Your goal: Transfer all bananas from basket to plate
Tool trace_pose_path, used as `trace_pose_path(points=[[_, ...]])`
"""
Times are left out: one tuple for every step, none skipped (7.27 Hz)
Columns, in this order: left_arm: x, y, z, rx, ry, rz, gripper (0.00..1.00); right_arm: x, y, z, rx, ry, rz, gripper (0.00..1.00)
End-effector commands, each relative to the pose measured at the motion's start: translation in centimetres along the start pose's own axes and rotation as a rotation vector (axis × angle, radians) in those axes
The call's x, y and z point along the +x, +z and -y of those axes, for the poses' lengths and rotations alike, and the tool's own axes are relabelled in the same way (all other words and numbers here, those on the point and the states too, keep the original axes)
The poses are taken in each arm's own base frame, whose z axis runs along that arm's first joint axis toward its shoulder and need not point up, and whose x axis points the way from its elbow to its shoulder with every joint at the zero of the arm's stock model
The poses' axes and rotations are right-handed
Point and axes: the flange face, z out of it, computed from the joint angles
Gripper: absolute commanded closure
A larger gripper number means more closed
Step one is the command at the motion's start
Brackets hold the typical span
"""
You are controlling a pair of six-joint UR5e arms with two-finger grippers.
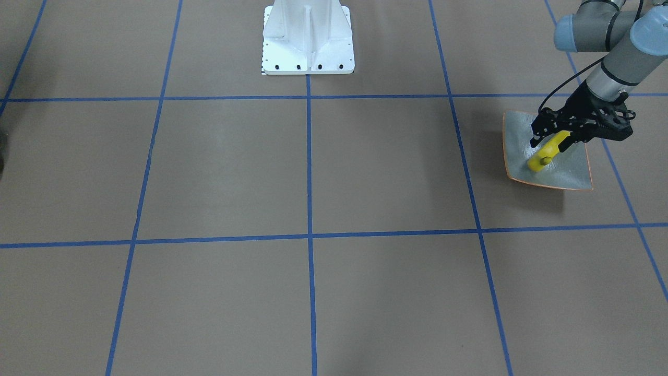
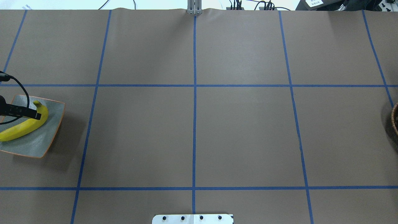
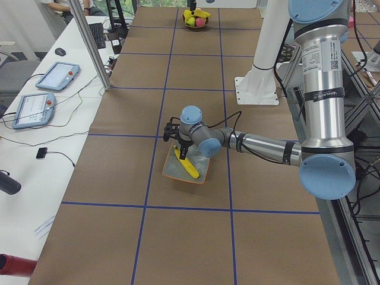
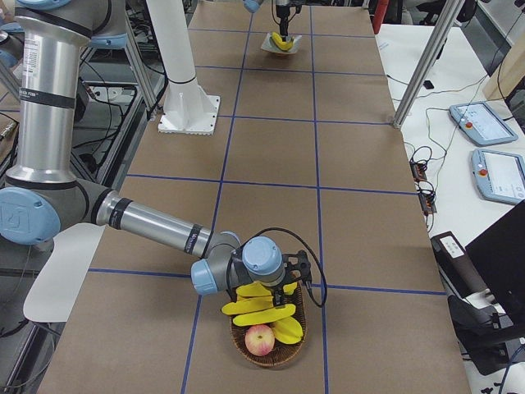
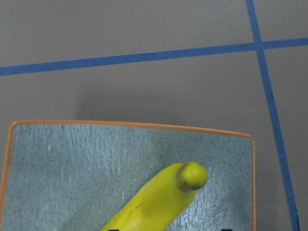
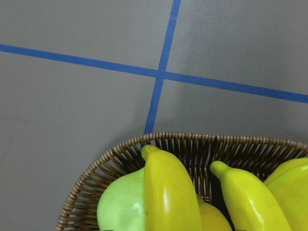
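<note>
One yellow banana lies on the grey-green plate with the orange rim. My left gripper is low over it, fingers apart, so it looks open. In the overhead view the banana lies diagonally on the plate. The left wrist view shows its stem end. The wicker basket holds several bananas. My right gripper hangs just above them; it is open.
A reddish apple and a green fruit also lie in the basket. The white robot base stands mid-table. Tablets lie on the side bench and a metal pole stands at the table's edge.
</note>
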Motion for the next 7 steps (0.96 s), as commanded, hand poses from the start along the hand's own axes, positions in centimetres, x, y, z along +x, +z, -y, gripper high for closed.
trace_pose_path(points=[[-0.1, 0.0, -0.1, -0.002, -0.001, 0.001, 0.23, 0.0, 0.1, 0.8, 0.000, -0.002, 0.002, 1.00], [-0.2, 0.0, -0.2, -0.002, -0.002, 0.002, 0.23, 0.0, 0.1, 0.9, 0.001, 0.004, 0.003, 1.00], [-0.1, -0.2, -0.3, -0.002, -0.001, 0.001, 0.23, -0.4, -0.1, 1.9, 0.005, 0.012, 0.017, 1.00], [-0.2, -0.2, -0.4, 0.000, -0.001, 0.002, 0.23, -0.9, -0.4, 3.0, 0.003, 0.023, 0.040, 1.00], [-0.2, -0.4, -0.4, 0.002, -0.001, 0.002, 0.23, -0.1, -3.0, 3.8, 0.037, 0.070, 0.096, 1.00], [-0.2, -0.4, -0.4, 0.002, -0.001, 0.002, 0.23, 1.2, -5.5, 3.6, 0.077, 0.106, 0.115, 1.00], [-0.2, -0.4, -0.4, 0.001, -0.002, 0.003, 0.23, 0.8, -6.7, 4.0, 0.100, 0.096, 0.122, 1.00]])
